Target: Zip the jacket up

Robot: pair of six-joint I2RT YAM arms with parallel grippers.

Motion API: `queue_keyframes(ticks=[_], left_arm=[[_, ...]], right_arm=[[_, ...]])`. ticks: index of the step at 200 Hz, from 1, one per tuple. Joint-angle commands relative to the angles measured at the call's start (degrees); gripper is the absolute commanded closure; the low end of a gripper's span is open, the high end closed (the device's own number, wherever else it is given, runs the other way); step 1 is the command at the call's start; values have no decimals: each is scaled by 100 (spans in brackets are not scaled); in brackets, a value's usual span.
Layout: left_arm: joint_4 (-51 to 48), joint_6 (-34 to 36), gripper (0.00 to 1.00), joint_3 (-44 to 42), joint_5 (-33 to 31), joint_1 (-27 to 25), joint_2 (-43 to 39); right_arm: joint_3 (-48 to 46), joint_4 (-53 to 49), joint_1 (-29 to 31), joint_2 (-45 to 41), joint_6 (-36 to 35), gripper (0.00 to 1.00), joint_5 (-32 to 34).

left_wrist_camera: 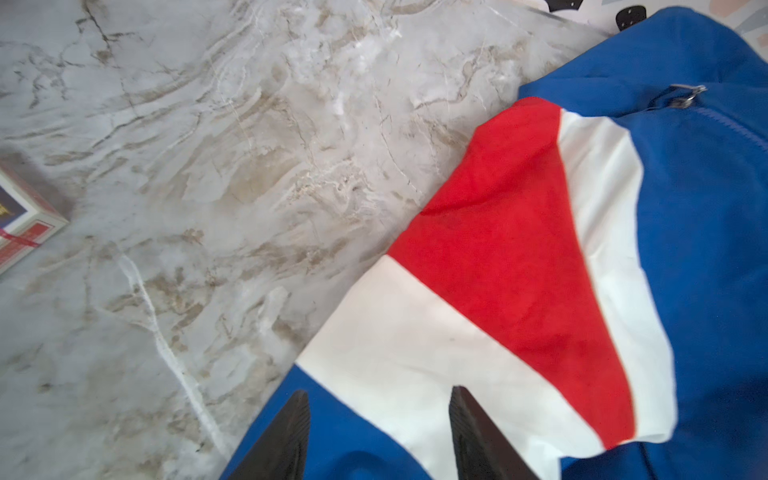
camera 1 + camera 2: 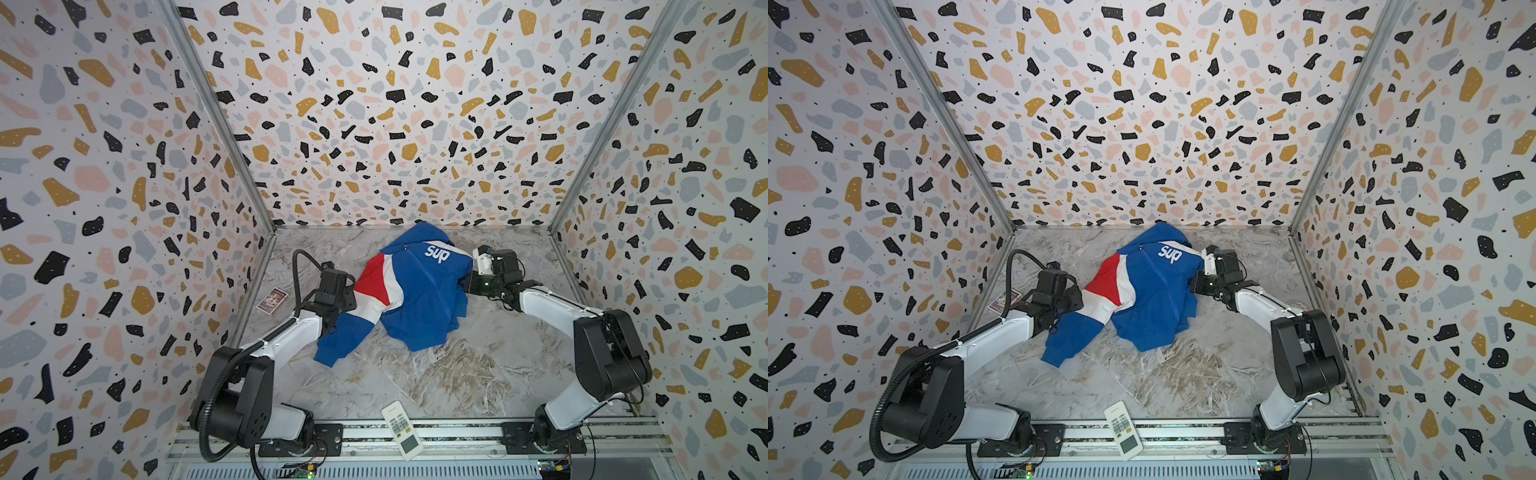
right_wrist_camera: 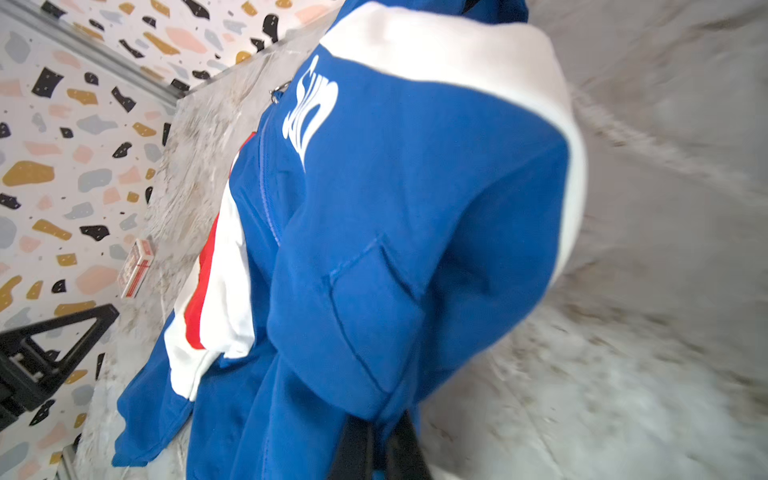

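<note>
Two grippers are shown. In the left wrist view, the left gripper point(image 1: 379, 394) is held apart, its two dark fingers point(image 1: 286, 440) standing over the blue and white cloth of a sleeve with nothing pinched between them. In the right wrist view, at the lower middle of the frame, the right gripper point(image 3: 381, 420) is closed narrowly on a fold of blue fabric at the jacket's side.

One jacket point(image 2: 419, 291) is seen, crumpled at the centre of both top views, with its hood toward the back wall. It is royal blue, with one red and two white diagonal bands on the left-hand sleeve and white "Sup" lettering point(image 2: 437, 252) on the chest. A metal zipper pull point(image 1: 685, 93) is seen at the upper right of the left wrist view.

One playing-card box point(image 2: 272, 300) lies at the left edge of the marbled tabletop point(image 2: 457, 374), well apart from the jacket. One white remote control point(image 2: 402, 430) lies at the bottom centre, partly on the rail.
</note>
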Motion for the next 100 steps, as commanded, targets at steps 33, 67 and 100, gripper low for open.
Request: queue_keyframes(ticks=[33, 67, 100], left_arm=[[457, -92, 36, -642, 1196, -325, -493], [965, -1062, 33, -879, 1395, -1117, -793], [1275, -2135, 28, -984, 818, -1793, -849]], right_arm=[[-516, -830, -20, -128, -556, 86, 110], [-656, -791, 394, -91, -440, 96, 436], [-731, -873, 549, -94, -408, 98, 728]])
